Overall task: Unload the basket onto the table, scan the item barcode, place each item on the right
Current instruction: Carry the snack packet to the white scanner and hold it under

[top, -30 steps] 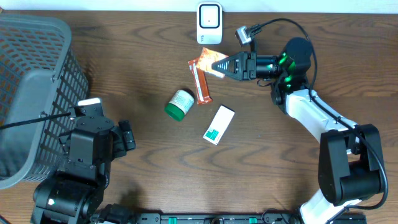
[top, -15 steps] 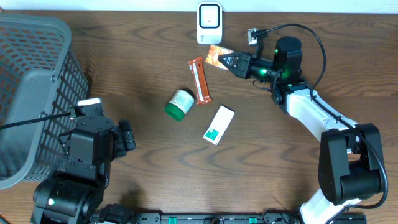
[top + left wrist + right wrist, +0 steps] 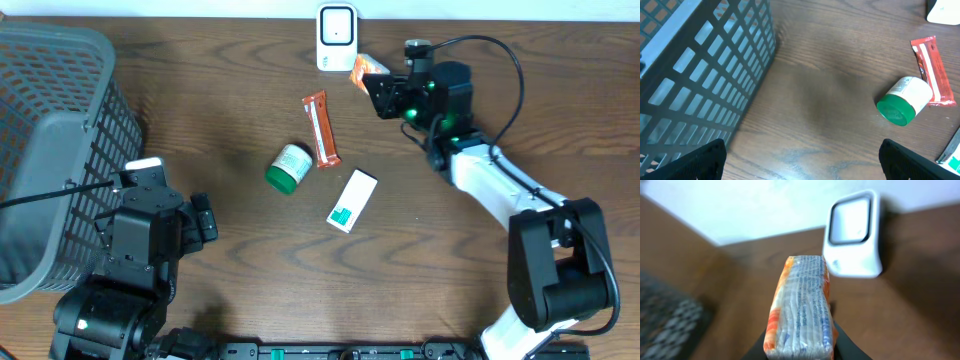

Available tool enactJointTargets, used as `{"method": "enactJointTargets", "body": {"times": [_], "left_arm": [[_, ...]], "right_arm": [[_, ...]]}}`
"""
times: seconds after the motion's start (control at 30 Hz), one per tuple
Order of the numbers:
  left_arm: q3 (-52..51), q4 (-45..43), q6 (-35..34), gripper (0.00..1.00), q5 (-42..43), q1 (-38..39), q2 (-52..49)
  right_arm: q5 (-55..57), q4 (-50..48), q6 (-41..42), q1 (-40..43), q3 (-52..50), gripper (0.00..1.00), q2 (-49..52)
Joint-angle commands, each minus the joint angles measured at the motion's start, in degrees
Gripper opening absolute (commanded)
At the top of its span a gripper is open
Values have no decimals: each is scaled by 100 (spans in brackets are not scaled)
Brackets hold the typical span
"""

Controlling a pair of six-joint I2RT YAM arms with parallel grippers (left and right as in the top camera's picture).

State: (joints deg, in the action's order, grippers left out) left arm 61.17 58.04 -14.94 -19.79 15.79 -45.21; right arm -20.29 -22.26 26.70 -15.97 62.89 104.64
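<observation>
Orange packet (image 3: 801, 300) largely hides the clamping right gripper (image 3: 375, 82); scanner (image 3: 853, 234) blurred.

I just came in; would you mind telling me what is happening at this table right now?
The right gripper holds an orange packet up close to the white scanner at the far edge of the table. The left gripper hangs open and empty beside the grey basket. A red bar, a green-lidded bottle and a small white box lie between the arms.
</observation>
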Motion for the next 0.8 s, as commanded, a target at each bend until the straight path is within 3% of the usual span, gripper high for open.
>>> {"method": "enactJointTargets", "body": {"times": [0.0,0.2,0.53,0.77], "left_arm": [[57,0,74,98,-35,-31,24],[57,0,74,98,-35,-31,26],[57,0,74,98,-35,-31,26],[57,0,74,98,-35,-31,26]], "right_arm": [[1668,-170,-772,-321,219,21,7],[2479,-643,-1394,-605,745,18,487],[2859,-649,-1980,-579,2999,20,2551],[3082,-667,-2275,-632,4039,20,3442]]}}
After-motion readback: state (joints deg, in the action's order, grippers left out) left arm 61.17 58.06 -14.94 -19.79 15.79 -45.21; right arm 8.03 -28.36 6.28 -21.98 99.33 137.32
